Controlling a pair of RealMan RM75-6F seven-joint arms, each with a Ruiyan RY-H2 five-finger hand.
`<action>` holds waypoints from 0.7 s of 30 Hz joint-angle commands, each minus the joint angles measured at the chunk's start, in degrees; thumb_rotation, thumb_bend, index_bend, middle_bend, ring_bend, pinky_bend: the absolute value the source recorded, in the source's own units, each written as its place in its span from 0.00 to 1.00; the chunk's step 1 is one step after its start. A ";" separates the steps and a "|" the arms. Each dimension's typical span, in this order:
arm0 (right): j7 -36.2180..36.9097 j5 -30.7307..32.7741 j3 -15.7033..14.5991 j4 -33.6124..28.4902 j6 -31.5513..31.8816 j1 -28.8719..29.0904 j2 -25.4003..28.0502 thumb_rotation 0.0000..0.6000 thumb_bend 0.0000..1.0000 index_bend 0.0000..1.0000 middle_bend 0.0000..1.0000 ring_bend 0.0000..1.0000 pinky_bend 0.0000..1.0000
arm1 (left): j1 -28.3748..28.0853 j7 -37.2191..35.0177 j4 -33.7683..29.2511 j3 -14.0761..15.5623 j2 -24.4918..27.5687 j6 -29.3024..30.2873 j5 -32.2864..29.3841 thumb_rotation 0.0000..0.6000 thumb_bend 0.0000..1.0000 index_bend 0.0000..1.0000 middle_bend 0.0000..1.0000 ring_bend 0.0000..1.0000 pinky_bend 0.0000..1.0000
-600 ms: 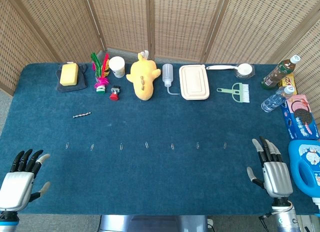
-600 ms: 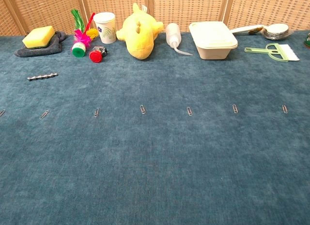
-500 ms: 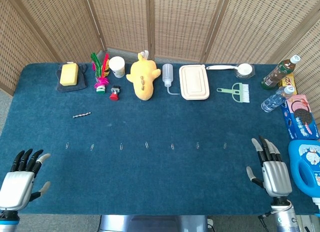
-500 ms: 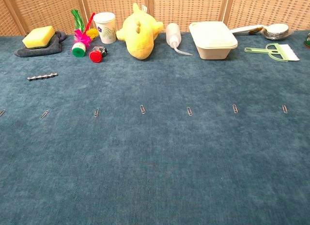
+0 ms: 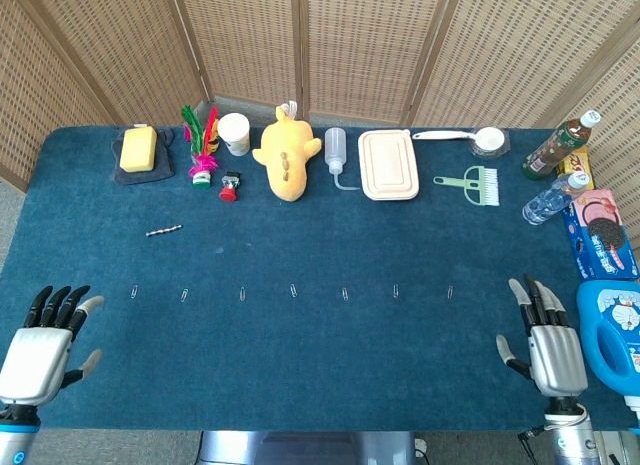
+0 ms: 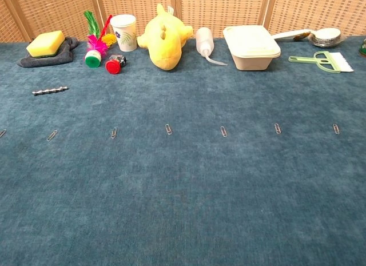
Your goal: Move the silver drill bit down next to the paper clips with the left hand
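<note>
The silver drill bit [image 5: 163,229] [image 6: 50,90] lies flat on the blue cloth at the left, above a row of several paper clips [image 5: 293,290] [image 6: 168,128] that runs across the table. My left hand [image 5: 40,345] hovers open at the near left corner, well below and left of the bit, fingers spread and holding nothing. My right hand [image 5: 546,343] is open at the near right edge, also holding nothing. Neither hand shows in the chest view.
Along the far edge stand a yellow sponge on a dark cloth [image 5: 139,149], a feather shuttlecock [image 5: 202,150], a paper cup [image 5: 235,133], a yellow plush [image 5: 286,155], a squeeze bottle [image 5: 335,151], a lunch box [image 5: 388,164] and a green brush [image 5: 472,183]. Bottles and a blue jug [image 5: 612,335] crowd the right side.
My left hand has risen slightly toward the table's far side. The right hand has barely moved. The drill bit and clips have not moved.
</note>
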 commanded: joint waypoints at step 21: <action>1.83 2.55 0.17 1.01 -0.57 -1.11 -0.15 1.00 0.39 0.00 0.01 0.00 0.11 | -27.73 4.14 16.04 -15.42 -3.35 -30.47 -27.81 1.00 0.40 0.43 0.94 0.92 0.75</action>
